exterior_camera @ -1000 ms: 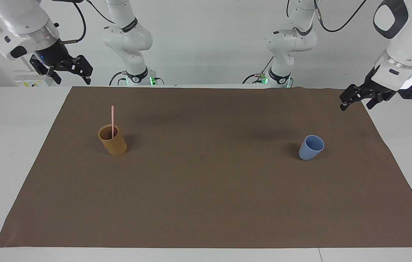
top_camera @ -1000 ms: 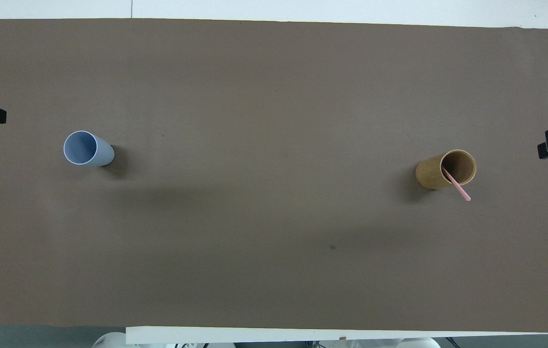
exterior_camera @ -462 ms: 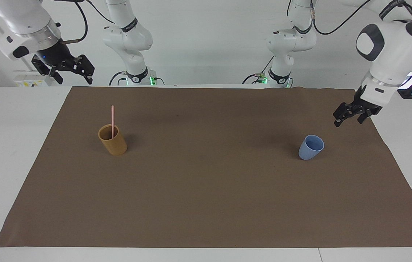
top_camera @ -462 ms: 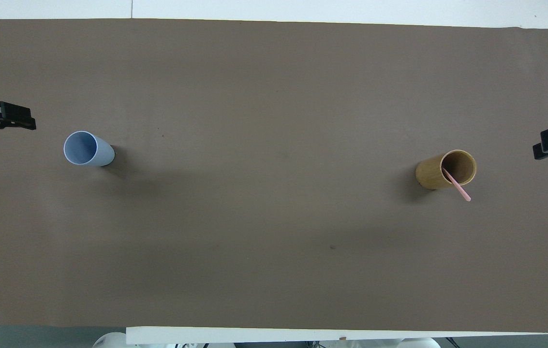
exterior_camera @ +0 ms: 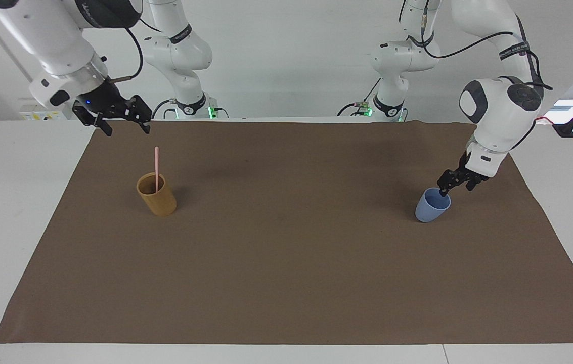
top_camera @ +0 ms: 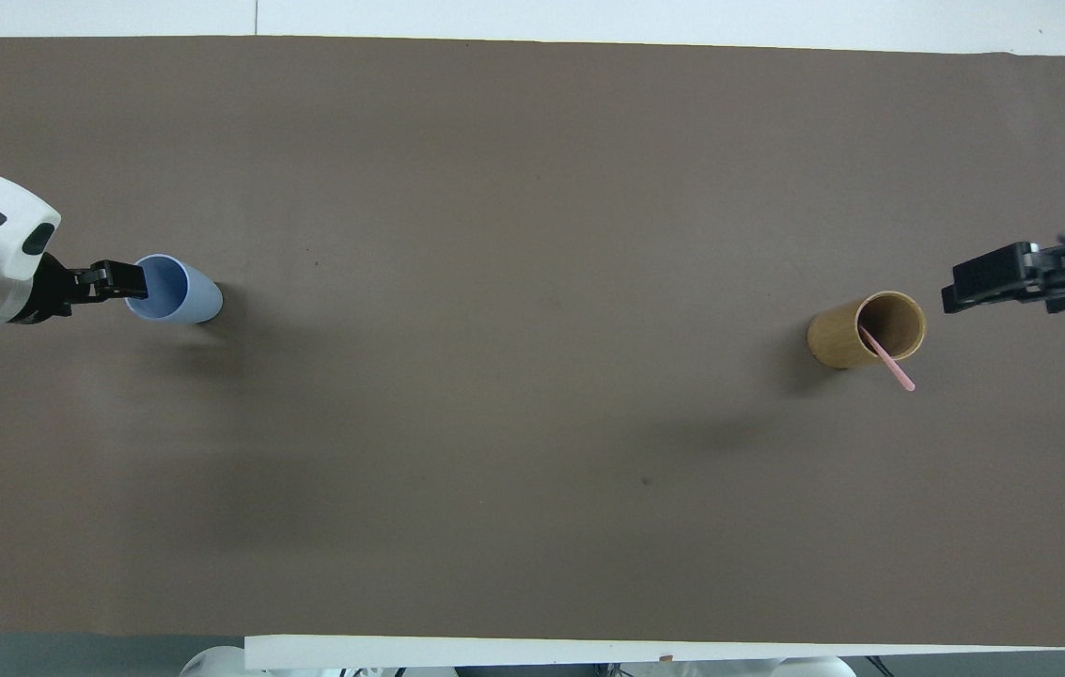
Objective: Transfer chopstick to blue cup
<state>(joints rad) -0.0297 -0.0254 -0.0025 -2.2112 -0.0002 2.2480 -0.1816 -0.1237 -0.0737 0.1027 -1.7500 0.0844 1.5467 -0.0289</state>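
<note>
The pale-pink chopstick [exterior_camera: 156, 164] [top_camera: 891, 364] stands upright in a tan cylindrical cup [exterior_camera: 159, 199] [top_camera: 835, 338] toward the right arm's end of the table. The light-blue cup [exterior_camera: 429, 210] [top_camera: 194, 301] stands upright toward the left arm's end. My left gripper [exterior_camera: 455, 189] [top_camera: 130, 280] is down at the blue cup's rim with its fingers apart; I cannot tell whether they touch it. My right gripper [exterior_camera: 123, 128] [top_camera: 955, 295] hangs open in the air over the mat's edge, close to the tan cup, with nothing in it.
A brown mat [exterior_camera: 286, 273] covers most of the white table. Nothing else lies on it between the two cups.
My left gripper has swung in and down from the table's end to the blue cup's rim. My right gripper has moved inward toward the tan cup. Cups and chopstick have not moved.
</note>
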